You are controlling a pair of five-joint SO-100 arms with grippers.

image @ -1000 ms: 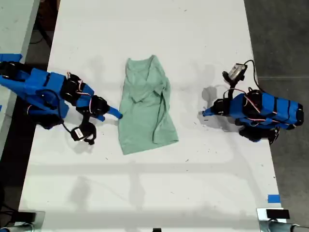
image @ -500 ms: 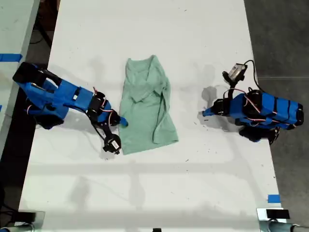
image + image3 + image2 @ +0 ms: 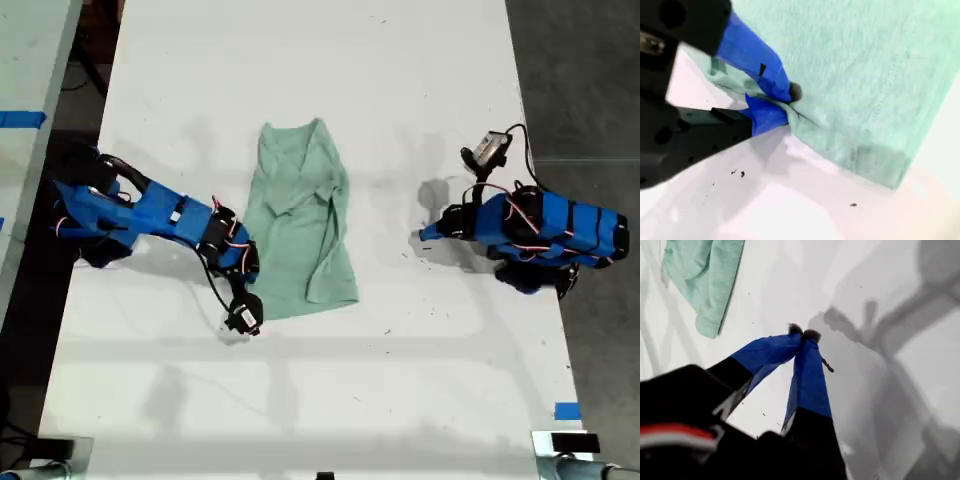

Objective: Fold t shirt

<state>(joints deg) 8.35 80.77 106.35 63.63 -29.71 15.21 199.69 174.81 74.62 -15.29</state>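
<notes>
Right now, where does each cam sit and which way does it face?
Exterior view: overhead, facing down on the white table, both blue arms and the t shirt.
First wrist view: rides my first pincer, shut, over bare table.
Second wrist view: rides my second pincer, pinching cloth.
Shared: the t shirt shows in all three.

Exterior view looks straight down from high above the white table, taking in both arms. Wrist views ride close along the blue jaws, angled down at the tabletop. All three share the t shirt.
</notes>
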